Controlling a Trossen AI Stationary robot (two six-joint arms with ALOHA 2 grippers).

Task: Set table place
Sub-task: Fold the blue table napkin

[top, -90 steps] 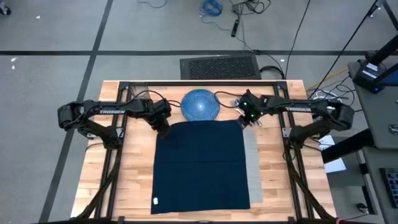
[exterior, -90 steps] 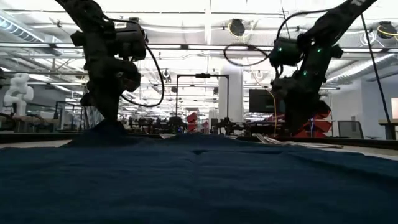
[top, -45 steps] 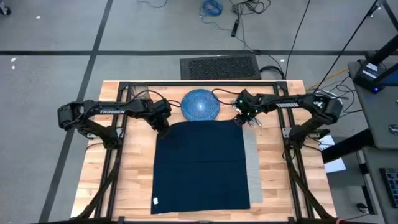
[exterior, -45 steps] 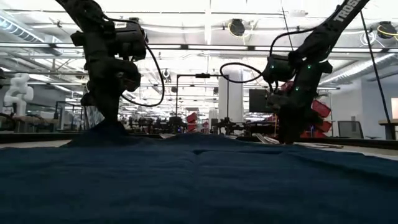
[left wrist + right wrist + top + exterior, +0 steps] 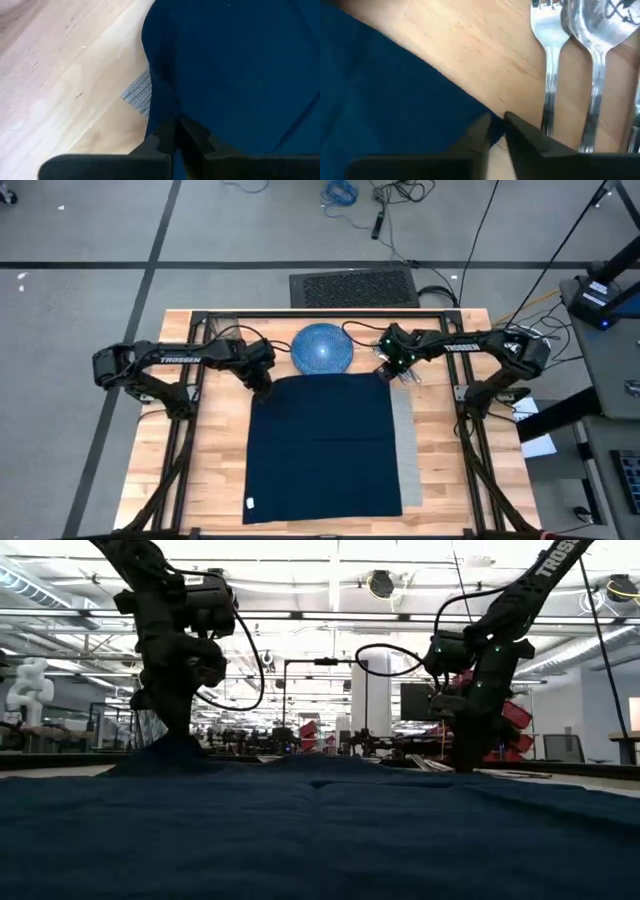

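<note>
A navy cloth napkin (image 5: 322, 445) lies spread flat over the grey woven placemat (image 5: 404, 442), which shows as a strip along its right side. The blue speckled plate (image 5: 322, 348) sits on the table (image 5: 200, 465) just beyond the napkin's far edge. My left gripper (image 5: 262, 383) is shut at the napkin's far left corner. My right gripper (image 5: 384, 373) is shut at its far right corner. A silver fork (image 5: 547, 60) and spoon (image 5: 595, 45) lie on the wood right beside the right gripper. My left gripper pinches the napkin's far left corner (image 5: 167, 107) between its two fingers, coming from above. The cloth rises there in a small peak (image 5: 175, 752); the rest lies flat. A placemat corner (image 5: 139, 93) shows beside it. My right gripper pinches the napkin's far right corner (image 5: 487, 112) between its fingertips, from above, pointing down. The corner stays low on the table, and the cloth around it lies flat.
The black metal frame (image 5: 320, 311) runs along the table's far edge behind the plate. Bare wood lies to the left of the napkin (image 5: 200, 480) and to the right of the placemat (image 5: 445, 470). The cutlery (image 5: 407, 376) lies close to the right of the right gripper.
My right gripper has gone toward the table's left edge and down, away from the cutlery and onto the napkin's far right corner. The napkin has kept its place and shape.
</note>
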